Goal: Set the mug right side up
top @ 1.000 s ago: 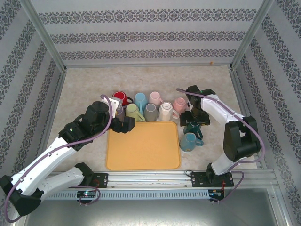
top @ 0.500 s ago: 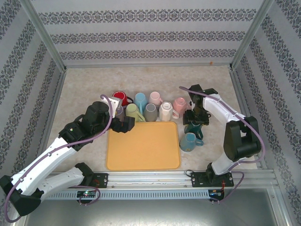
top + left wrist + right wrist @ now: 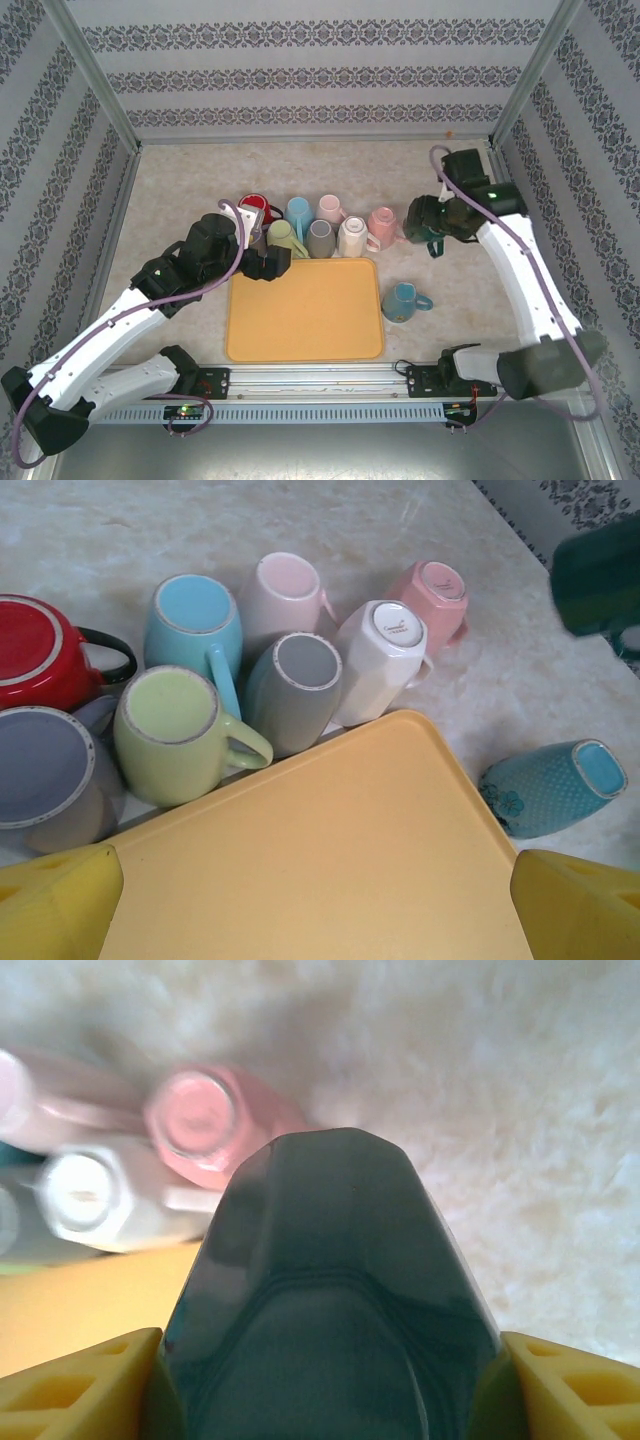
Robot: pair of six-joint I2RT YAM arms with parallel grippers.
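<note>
Hanging to the right of the mug row in the top camera, the right tool (image 3: 425, 220) is clenched on the dark green mug (image 3: 434, 242), held up off the worktop (image 3: 200, 180) near the pink mug (image 3: 382, 221). The left tool (image 3: 268, 263) hovers at the far left corner of the yellow tray (image 3: 305, 315). A teal mug (image 3: 400, 300) stands upside down just right of the tray.

From the left wrist, the left tool (image 3: 315, 890) is released, its fingers (image 3: 60, 900) spread wide over the tray (image 3: 330, 820). The dark green mug (image 3: 600, 575) shows blurred at the upper right.

From the right wrist, the dark green mug (image 3: 330, 1290) sits wedged between the yellow fingers (image 3: 70, 1380) of the right tool (image 3: 320, 1380), above the pink mug (image 3: 205, 1120) and a white mug (image 3: 85, 1195).
</note>
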